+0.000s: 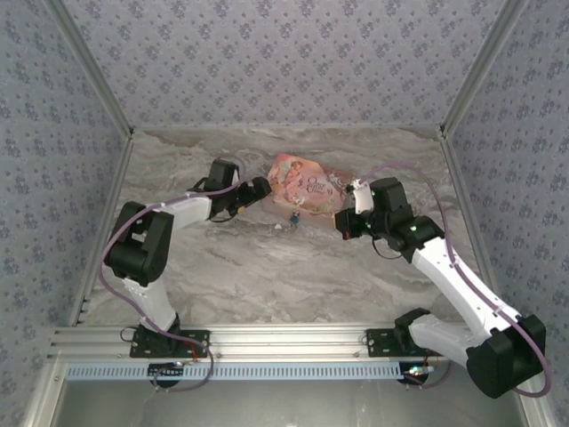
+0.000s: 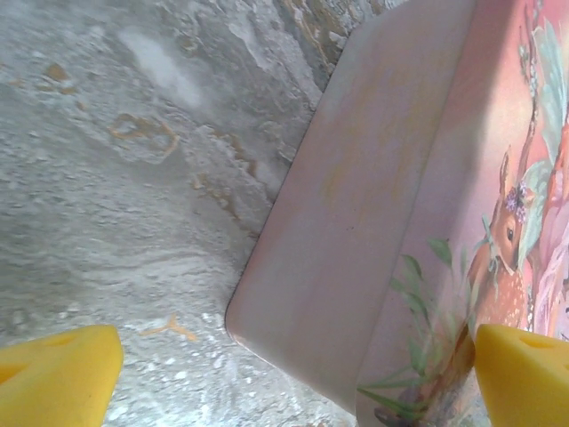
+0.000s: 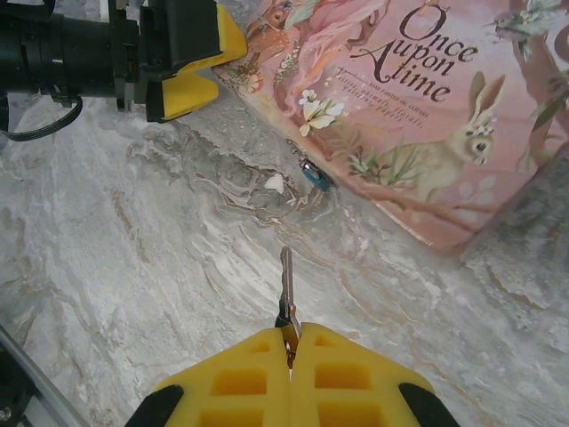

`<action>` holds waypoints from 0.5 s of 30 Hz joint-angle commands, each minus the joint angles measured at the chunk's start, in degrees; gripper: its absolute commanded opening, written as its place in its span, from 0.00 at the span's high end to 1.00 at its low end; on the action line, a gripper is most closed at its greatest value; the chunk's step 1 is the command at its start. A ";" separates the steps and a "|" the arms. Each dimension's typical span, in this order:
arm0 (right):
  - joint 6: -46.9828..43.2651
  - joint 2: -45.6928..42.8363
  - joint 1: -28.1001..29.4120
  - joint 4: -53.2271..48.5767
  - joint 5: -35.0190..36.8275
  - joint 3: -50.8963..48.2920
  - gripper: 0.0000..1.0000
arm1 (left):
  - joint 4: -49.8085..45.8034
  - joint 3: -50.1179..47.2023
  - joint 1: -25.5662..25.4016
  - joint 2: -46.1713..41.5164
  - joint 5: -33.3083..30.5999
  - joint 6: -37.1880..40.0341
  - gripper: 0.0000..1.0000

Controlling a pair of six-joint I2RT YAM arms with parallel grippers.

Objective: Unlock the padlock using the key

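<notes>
- Right gripper [image 3: 289,342]: yellow fingers pressed together, clamping the key [image 3: 285,283] by its head. The blade sticks out past the fingertips. In the overhead view, the gripper sits right of centre.
- Key, long axis: near-vertical in the right wrist view, with the tip aimed at the upper frame. It hangs over bare table [image 3: 133,267] and touches nothing.
- Padlock [image 3: 314,173]: tiny, with a teal body, lying on the table against the lower-left edge of the pink box [image 3: 427,107]. In the overhead view, it sits just below the box, near centre. Its shackle and keyhole are too small to read, so which way the keyhole faces cannot be told.
- Governing relation: the padlock lies ahead of the key tip, above it and slightly right in the right wrist view, with a strip of marble-patterned table between them. The blade points roughly at it but a little left of it. Judgement: the next move calls for a forward advance with a small rightward correction.
- Left gripper [image 2: 289,378]: fingers spread wide and gripping nothing, straddling a corner of the pink box. It appears at the upper left of the right wrist view.
- Nearer arm: the two grippers look about equally near the padlock. The right one carries the key and points at it.
</notes>
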 commanded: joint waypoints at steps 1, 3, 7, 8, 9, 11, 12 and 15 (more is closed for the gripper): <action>0.83 1.16 0.09 2.95 -3.40 -1.34 1.00 | -5.99 -2.05 0.57 -2.18 -1.83 3.91 0.01; 0.76 1.95 0.10 4.09 -4.83 -1.98 1.00 | -3.05 -3.63 0.77 -5.09 -1.39 5.03 0.01; 0.57 2.74 -0.08 6.82 -6.53 -4.22 0.99 | 4.83 -8.87 0.71 -12.69 -0.34 7.56 0.01; 0.73 2.99 -0.28 7.80 -6.91 -4.83 0.99 | 5.91 -10.16 0.60 -14.49 -0.37 8.45 0.00; 0.90 3.33 -0.39 8.63 -7.52 -5.44 0.99 | 6.97 -11.62 0.45 -16.24 -0.24 9.39 0.01; 1.22 4.07 -0.89 10.57 -8.61 -6.42 0.99 | 10.37 -14.67 -0.22 -19.37 1.80 11.89 0.01; 1.35 4.64 -1.24 11.65 -9.17 -7.12 0.99 | 12.78 -16.56 -0.98 -20.94 2.95 13.60 0.00; 1.68 6.60 -2.97 15.21 -10.87 -8.85 0.99 | 15.51 -20.56 -5.12 -25.88 2.48 20.17 0.01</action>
